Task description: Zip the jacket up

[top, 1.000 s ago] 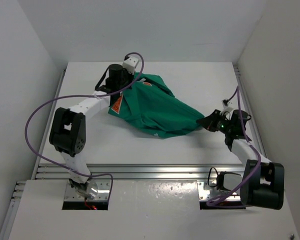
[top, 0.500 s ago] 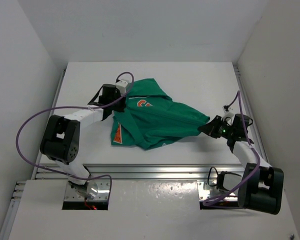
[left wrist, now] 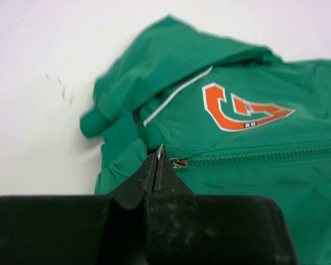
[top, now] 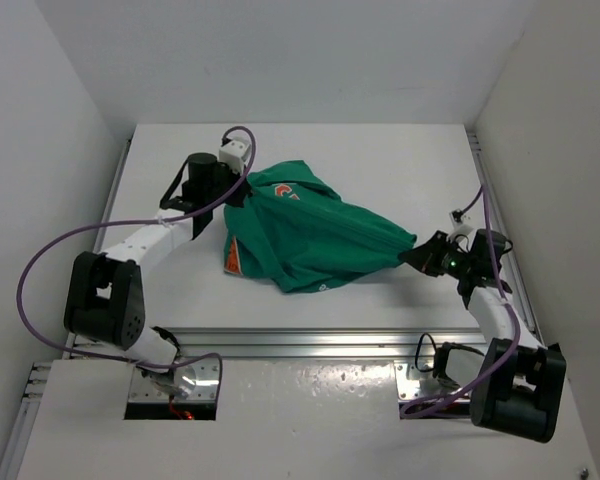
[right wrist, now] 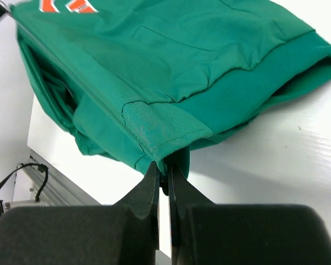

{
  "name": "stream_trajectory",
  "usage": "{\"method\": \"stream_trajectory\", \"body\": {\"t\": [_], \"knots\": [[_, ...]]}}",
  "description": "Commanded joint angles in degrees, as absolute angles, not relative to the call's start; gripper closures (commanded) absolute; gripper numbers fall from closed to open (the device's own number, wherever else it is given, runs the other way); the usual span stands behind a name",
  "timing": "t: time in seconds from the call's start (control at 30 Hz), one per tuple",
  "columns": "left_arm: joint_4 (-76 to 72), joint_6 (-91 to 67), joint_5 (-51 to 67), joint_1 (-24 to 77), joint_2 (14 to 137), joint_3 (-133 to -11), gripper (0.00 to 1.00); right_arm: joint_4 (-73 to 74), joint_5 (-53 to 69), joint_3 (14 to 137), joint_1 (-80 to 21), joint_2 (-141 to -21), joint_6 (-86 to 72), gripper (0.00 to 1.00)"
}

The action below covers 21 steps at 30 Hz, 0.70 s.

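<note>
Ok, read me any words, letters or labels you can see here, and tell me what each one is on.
"U": the orange, white-edged logo on the jacket chest, lying sideways; it looks like that one letter, with no words by it.
White marks on the orange patch near the hem: too small to read.
Mark on the zip slider: too blurred to read.

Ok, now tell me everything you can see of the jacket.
The jacket is small and green, of thin wrinkled fabric with a ribbed hem, an orange-and-white chest logo and an orange patch. It lies crumpled on the white table, stretched between the two arms. Its zip looks closed up to the slider near the collar, where the left fingers are shut at the pull. The right fingers pinch a corner of the hem.
</note>
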<state>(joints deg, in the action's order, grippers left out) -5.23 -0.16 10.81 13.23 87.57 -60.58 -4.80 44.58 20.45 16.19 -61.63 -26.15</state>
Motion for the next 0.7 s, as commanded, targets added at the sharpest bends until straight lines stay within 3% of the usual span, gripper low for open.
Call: {"method": "stream_trajectory", "body": {"t": [0.0, 0.23, 0.5, 0.6, 0.67], "knots": [[-9.32, 6.77, -16.95, 3.17, 86.84, -59.26, 1.0, 1.39, 32.34, 19.86, 22.23, -60.3, -21.45, 1.0], [-11.78, 7.38, -16.35, 0.26, 90.52, -57.57, 1.0, 1.49, 32.34, 19.51, 23.64, -61.08, -21.36, 1.0], [-12.92, 13.62, -17.58, -0.26, 98.86, -71.08, 1.0, 0.27, 31.55, 20.74, 27.86, -63.28, -21.62, 1.0], [-12.31, 13.62, -11.45, -0.97, 98.88, -71.72, 1.0, -1.47, 34.7, 22.05, 28.83, -64.15, -20.66, 1.0], [-10.56, 11.87, -4.6, -0.97, 98.27, -71.1, 1.0, -5.51, 40.77, 23.37, 27.78, -65.21, -21.08, 0.94]]}}
